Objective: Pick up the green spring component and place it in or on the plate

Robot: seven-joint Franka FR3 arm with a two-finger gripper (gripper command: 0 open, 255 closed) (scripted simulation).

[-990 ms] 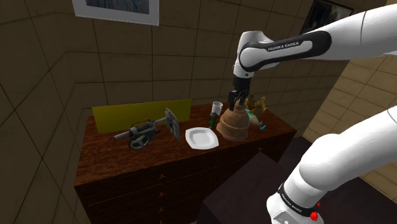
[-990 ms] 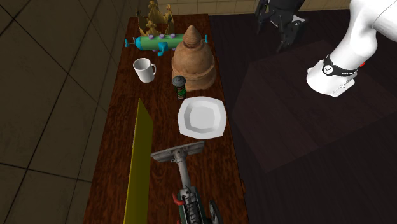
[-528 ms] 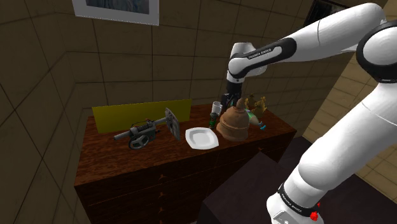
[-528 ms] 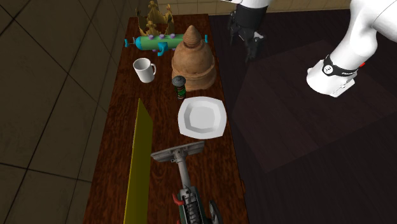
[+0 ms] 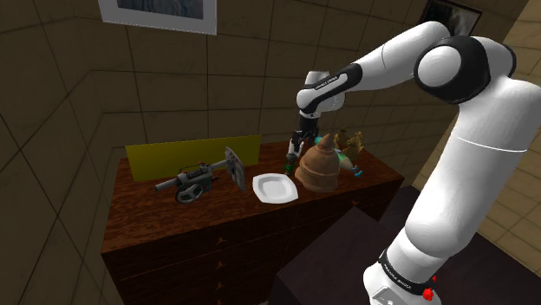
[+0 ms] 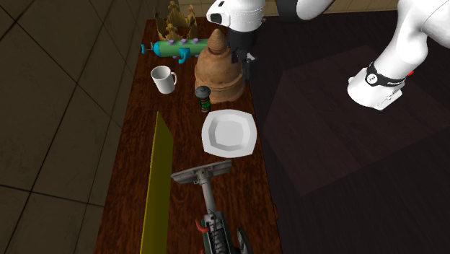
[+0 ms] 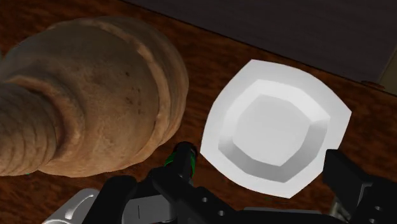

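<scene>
My all-black gripper [image 6: 246,66] sits on a white arm [image 5: 468,173] with dark joints. The bench [image 6: 184,115] is dark reddish-brown with a wood grain. At the centre of the second exterior view is a plain white squarish plate [image 6: 229,133]. Above it are a tan-brown ridged cone [image 6: 218,65] flecked darker, a green spring component [image 6: 205,101] capped black, a white mug [image 6: 164,79], and a green cylinder [image 6: 184,47] with cyan ends and pink dots. At lower left is a yellow-green board [image 6: 157,187].

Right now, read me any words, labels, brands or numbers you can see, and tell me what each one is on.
White lettering on the arm's dark forearm band: too small to read.
White marking on the black base ring of the arm, beside a red mark: too small to read.
The plate and the mug: no text on either.
</scene>
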